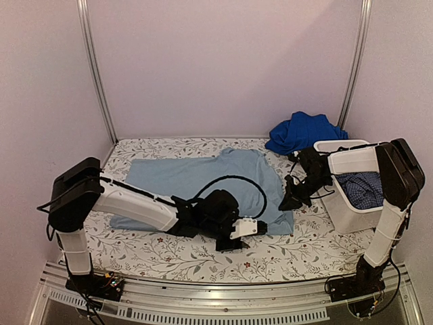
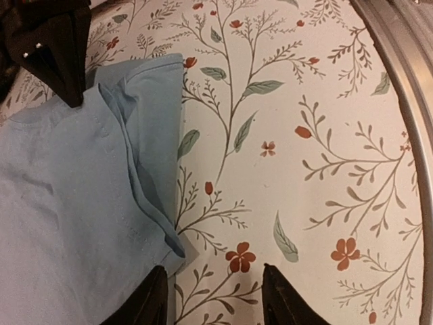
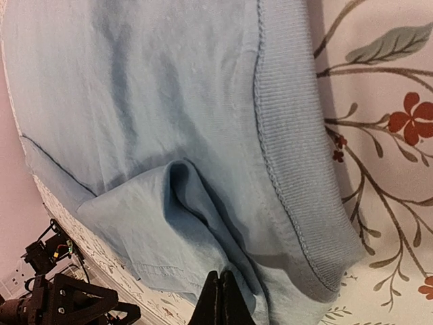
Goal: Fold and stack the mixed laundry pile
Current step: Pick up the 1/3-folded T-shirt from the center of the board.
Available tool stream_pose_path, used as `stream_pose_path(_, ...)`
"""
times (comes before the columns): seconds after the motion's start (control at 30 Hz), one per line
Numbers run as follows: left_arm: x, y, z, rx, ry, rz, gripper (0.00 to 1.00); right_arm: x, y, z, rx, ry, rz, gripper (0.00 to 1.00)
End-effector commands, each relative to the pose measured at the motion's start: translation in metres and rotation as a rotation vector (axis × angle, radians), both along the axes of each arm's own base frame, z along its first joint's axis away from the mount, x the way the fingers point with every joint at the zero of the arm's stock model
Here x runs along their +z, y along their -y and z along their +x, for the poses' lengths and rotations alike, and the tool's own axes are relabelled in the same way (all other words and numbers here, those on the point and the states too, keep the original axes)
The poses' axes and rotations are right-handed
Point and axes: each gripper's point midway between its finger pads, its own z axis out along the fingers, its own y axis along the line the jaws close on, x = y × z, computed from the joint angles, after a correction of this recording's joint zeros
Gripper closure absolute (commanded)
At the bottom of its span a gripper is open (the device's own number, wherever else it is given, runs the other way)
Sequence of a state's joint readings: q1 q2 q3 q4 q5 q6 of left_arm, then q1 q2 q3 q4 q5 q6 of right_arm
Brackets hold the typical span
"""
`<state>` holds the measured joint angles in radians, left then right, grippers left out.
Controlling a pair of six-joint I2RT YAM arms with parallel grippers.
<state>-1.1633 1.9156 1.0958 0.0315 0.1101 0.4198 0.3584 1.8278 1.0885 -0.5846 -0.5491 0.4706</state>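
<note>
The large pale blue garment lies spread on the floral table cover. My left gripper sits low at its near right corner. In the left wrist view that gripper is open, with bare cover between its fingers and the garment's corner beside the left one. My right gripper is at the garment's right edge. In the right wrist view it is shut, pinching a raised fold of the pale blue cloth beside the ribbed hem band. A royal blue garment is heaped at the back right.
A white plastic tub stands at the right, with a dark blue check garment inside it. The table's metal front rail runs close to my left gripper. Vertical frame posts rise at the back corners.
</note>
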Motion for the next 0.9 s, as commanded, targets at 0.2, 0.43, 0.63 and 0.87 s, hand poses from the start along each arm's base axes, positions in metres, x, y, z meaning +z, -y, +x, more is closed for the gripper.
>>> stream_pose_path(0.2,-0.009,0.022,0.019,-0.019,0.164,0.010,0.53,0.007,-0.001,-0.001,0.003,0.000,0.025,1.00)
stream_pose_path(0.43,-0.025,0.022,0.034,0.021,0.210,0.048,0.60,0.005,-0.001,-0.003,0.006,-0.016,0.026,1.00)
stream_pose_path(0.63,-0.028,0.015,0.052,0.083,0.260,0.063,0.70,0.002,-0.001,-0.005,0.012,-0.027,0.028,1.00)
stream_pose_path(0.87,0.015,0.023,0.059,0.086,0.293,-0.015,0.96,0.012,-0.005,0.001,0.016,-0.009,0.047,1.00)
